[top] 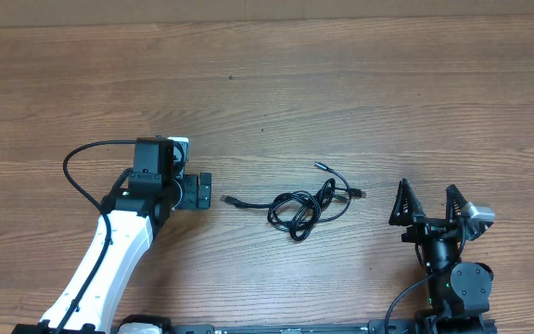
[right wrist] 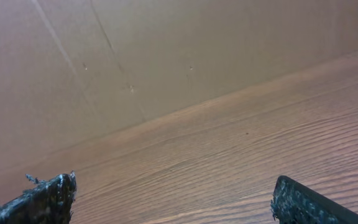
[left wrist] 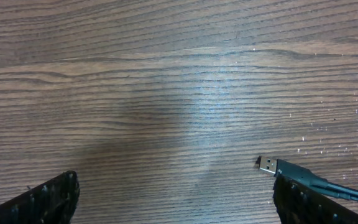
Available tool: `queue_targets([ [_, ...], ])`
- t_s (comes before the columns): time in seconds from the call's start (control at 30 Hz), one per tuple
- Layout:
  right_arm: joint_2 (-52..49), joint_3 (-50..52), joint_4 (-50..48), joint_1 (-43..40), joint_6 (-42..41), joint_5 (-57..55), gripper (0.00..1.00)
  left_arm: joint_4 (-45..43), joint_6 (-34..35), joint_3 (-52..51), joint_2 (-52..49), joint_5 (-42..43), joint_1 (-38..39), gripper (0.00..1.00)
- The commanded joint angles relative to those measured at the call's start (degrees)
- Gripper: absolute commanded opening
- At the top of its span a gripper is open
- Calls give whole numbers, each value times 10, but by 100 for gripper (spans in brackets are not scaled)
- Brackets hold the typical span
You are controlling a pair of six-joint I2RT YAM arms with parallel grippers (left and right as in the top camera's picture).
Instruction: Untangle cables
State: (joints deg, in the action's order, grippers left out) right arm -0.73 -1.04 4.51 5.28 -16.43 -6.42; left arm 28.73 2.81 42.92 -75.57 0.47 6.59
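Cables (top: pixel 304 206) lie in a small black tangle on the wooden worktop (top: pixel 267 83), near the middle and between my two arms. From the overhead view I see the loops bunched together at the lower left of the bundle. Three loose ends stray out of it: one to the left, one up and one to the right, each ending in a small plug.

My left pincer (left wrist: pixel 175 183) hangs over the worktop just left of the bundle, spread wide and holding nothing. In its wrist view the two fingers (left wrist: pixel 48 199) sit in the bottom corners with bare wood grain between them. The left-hand plug (left wrist: pixel 266 164), a flat silver USB end, lies just beside the tip of the right-hand finger. They do not touch. Its black cord runs off past that finger towards the right edge. Any mark on the plug's metal shell is too small for me to read.

My right pincer (top: pixel 426 187) is to the right of the tangle and apart from it, its tips pointing away from the base. It too is spread wide and empty. Its wrist camera looks low across the worktop towards a plain brown panel (right wrist: pixel 135 56), with only its own fingertips (right wrist: pixel 42 199) in the corners.
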Motion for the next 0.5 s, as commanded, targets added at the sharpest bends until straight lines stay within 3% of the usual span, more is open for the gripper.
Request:
queue_targets([
  [0.0,5,6,-3,-2,4,-4,100,-3,-5,16,-7,7,-5,100],
  [0.47,5,6,-3,-2,4,-4,100,-3,-5,16,-7,11,-5,99],
])
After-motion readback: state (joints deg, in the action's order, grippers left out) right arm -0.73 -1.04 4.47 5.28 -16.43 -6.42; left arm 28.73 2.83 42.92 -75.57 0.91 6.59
